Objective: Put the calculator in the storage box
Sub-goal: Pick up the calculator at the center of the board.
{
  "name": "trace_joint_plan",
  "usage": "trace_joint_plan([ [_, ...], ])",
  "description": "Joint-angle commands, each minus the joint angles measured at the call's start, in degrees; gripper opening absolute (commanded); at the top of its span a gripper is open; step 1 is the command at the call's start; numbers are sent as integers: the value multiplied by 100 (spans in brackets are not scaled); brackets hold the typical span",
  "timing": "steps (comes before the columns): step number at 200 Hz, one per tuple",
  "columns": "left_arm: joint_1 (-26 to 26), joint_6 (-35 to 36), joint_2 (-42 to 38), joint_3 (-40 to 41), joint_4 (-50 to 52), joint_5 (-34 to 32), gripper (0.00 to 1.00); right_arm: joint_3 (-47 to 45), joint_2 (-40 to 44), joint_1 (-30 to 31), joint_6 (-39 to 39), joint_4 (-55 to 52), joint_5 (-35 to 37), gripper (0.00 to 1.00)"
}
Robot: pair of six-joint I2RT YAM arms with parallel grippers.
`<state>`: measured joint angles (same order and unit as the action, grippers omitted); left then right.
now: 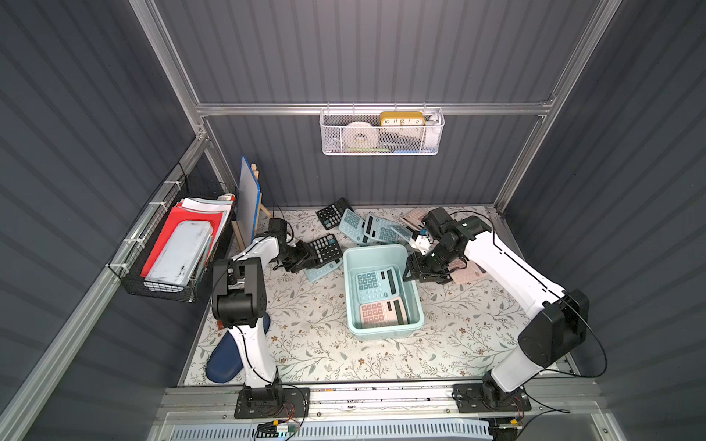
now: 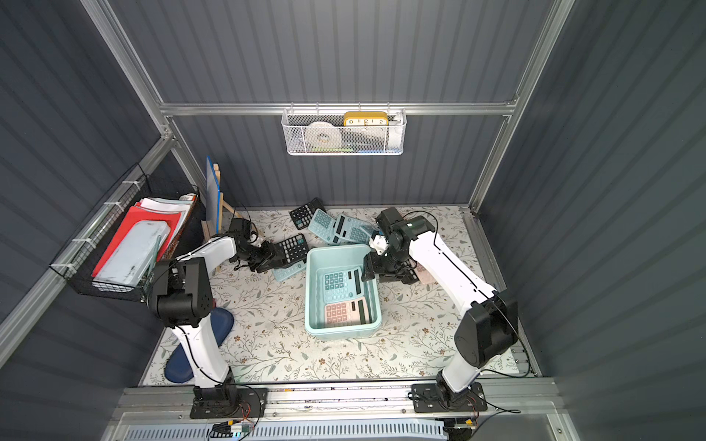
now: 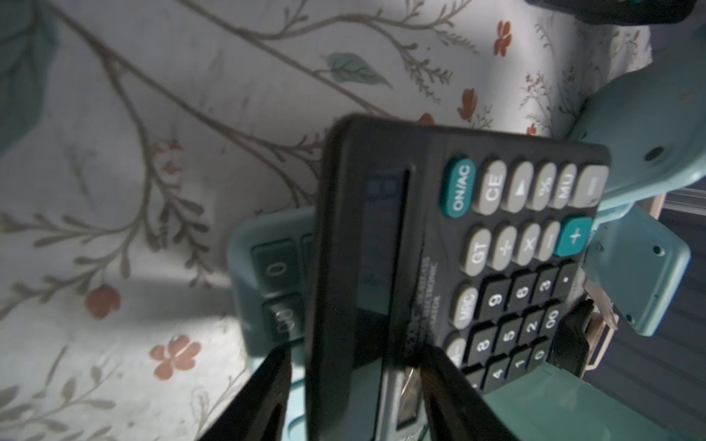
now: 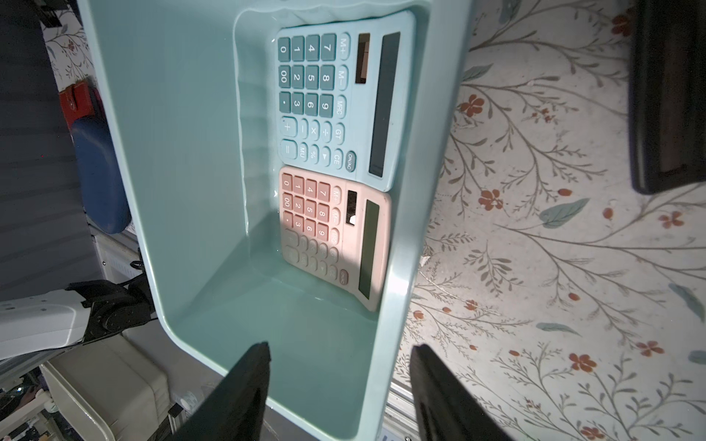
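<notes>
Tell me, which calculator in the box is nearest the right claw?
The blue calculator, in the far half of the box, right beside the right claw. The pink calculator lies in the near half, farther from it.

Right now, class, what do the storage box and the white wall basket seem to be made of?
Storage box: probably moulded plastic, pale mint, smooth with soft sheen, rounded rolled rim. White wall basket: apparently painted metal mesh; fine see-through holes, wire rim.

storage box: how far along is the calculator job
Done: a blue calculator and a pink calculator lie in the storage box. In hand: a black calculator between the fingers of the left hand, beside the box. Left: the loose calculators behind the box.
</notes>
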<state>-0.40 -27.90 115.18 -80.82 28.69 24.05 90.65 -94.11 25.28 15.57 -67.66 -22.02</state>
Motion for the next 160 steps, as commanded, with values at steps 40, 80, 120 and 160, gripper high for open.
trace_joint_plan([
  [40, -4, 15, 75, -75, -258, 679, 38, 476, -221, 3, -63, -448, -97, 63],
  [80, -4, -31, -67, -75, -259, 657, 27, 550, -261, -1, -82, -477, -136, 63],
  [120, -9, -84, -257, -75, -216, 606, 14, 415, -224, -2, 67, -242, -196, 63],
  [160, -12, -94, -367, -182, 5, 529, 5, 246, -127, -1, 217, 6, -250, 63],
])
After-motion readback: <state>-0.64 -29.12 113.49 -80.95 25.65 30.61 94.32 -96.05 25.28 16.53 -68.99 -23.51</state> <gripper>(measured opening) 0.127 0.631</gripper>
